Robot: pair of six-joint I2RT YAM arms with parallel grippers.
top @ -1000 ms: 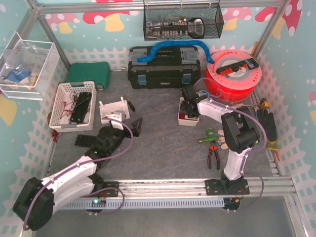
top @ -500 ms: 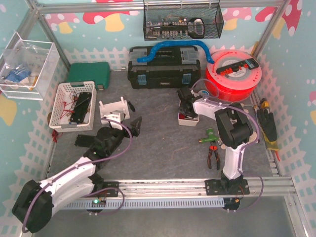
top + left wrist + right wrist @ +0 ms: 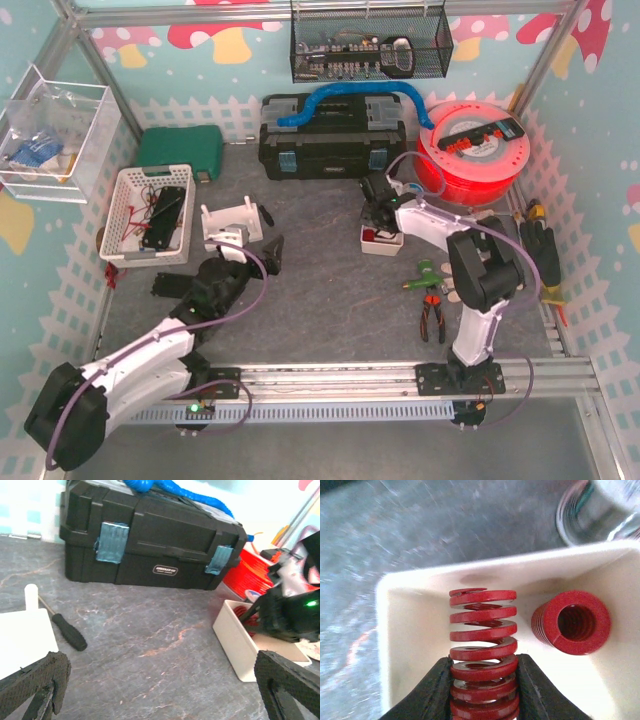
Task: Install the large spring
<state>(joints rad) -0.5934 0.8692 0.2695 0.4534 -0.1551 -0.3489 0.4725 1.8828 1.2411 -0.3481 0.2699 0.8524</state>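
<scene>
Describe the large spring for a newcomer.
Find the red spool at back right; a white tray sits before it. Inside, the large spring is the long ribbed red coil between the jaws of the right gripper, not the stubby red spring beside it.

Workshop-type robot test cell: black toolbox (image 3: 332,138), pliers (image 3: 432,318), screwdriver (image 3: 67,630) & red reel (image 3: 475,150) lay on a grey bench (image 3: 320,290) w/ alu frame (image 3: 200,15).
</scene>
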